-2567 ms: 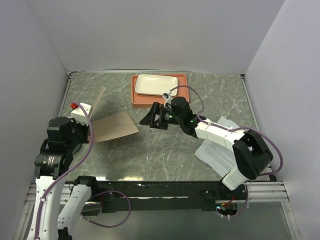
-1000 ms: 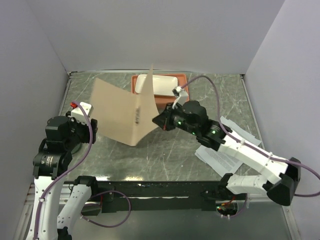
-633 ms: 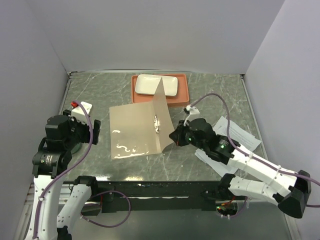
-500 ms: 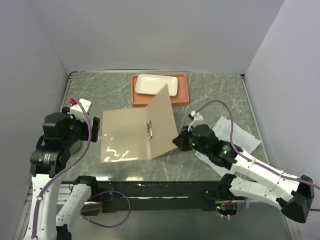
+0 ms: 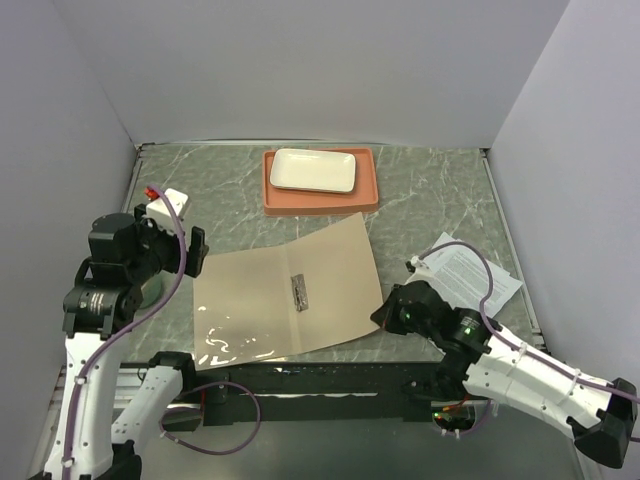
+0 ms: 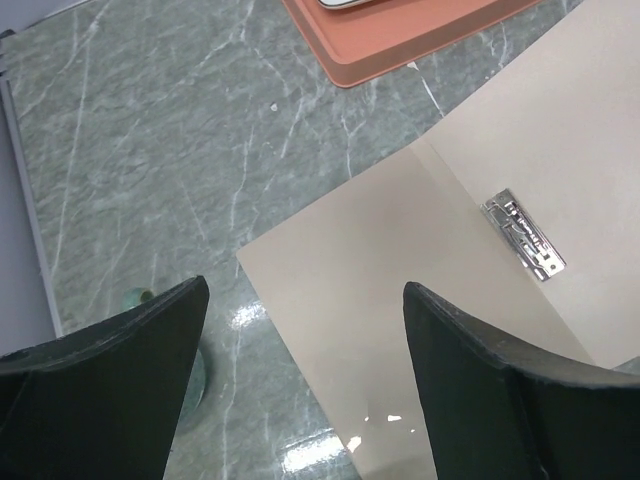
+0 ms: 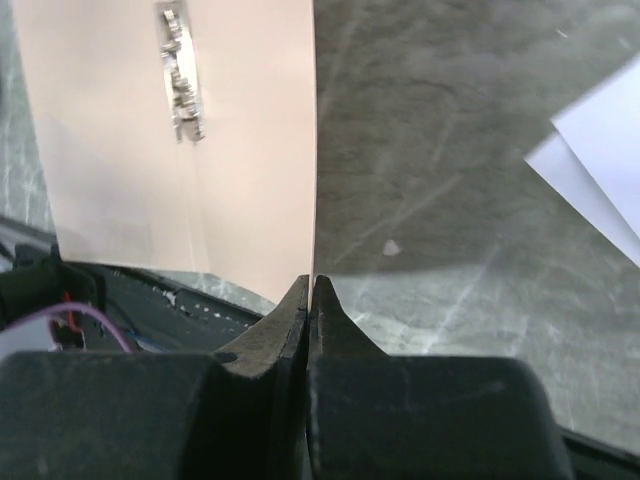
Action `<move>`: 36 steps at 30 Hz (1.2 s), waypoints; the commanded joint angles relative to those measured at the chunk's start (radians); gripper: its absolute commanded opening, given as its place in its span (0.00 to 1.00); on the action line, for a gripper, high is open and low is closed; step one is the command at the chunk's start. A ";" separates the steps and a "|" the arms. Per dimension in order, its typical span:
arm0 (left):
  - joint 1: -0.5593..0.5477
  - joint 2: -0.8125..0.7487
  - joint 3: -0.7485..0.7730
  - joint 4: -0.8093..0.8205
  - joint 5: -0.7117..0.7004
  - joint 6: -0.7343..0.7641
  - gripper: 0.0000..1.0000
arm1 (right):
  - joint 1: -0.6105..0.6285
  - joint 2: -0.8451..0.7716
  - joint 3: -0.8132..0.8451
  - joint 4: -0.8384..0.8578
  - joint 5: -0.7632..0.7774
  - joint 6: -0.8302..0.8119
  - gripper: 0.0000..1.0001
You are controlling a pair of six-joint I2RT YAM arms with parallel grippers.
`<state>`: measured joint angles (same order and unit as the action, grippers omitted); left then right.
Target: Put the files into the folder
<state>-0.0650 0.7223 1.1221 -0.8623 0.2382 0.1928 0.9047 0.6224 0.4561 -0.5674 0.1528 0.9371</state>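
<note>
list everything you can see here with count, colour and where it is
folder: 1, tan, lying open at the table's near centre-left
clip: 1, silver-grey, on the folder's fold
files: 2 sheets, white with black print, overlapping at the right, outside the folder
tray: 1, orange, far centre
plate: 1, white, in the tray
table: 1, grey-green marble
left gripper: 1, black, open, above the folder's left edge
right gripper: 1, black, shut on the folder's near right corner
</note>
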 commanded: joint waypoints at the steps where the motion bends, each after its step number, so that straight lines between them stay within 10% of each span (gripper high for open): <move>1: 0.004 0.032 -0.016 0.074 0.052 -0.012 0.84 | 0.010 0.023 0.009 -0.091 0.099 0.129 0.00; 17: -0.032 0.112 -0.067 0.152 0.049 -0.030 0.84 | 0.025 0.121 0.027 -0.176 0.266 0.345 0.00; 18: -0.036 0.117 -0.071 0.160 0.046 -0.027 0.84 | 0.025 0.134 0.032 -0.183 0.268 0.348 0.04; 22: -0.036 0.131 -0.077 0.158 0.047 -0.013 0.84 | 0.025 0.197 0.078 -0.232 0.232 0.303 0.94; 23: -0.036 0.131 -0.082 0.161 0.043 -0.010 0.84 | 0.026 0.210 0.108 -0.251 0.229 0.292 0.99; 36: -0.036 0.115 -0.143 0.198 0.036 0.008 0.84 | -0.119 0.240 0.406 -0.505 0.389 0.004 0.99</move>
<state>-0.0990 0.8558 0.9886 -0.7113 0.2649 0.1902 0.8932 0.8387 0.8146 -1.0195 0.4767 1.1030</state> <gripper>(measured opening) 0.843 0.992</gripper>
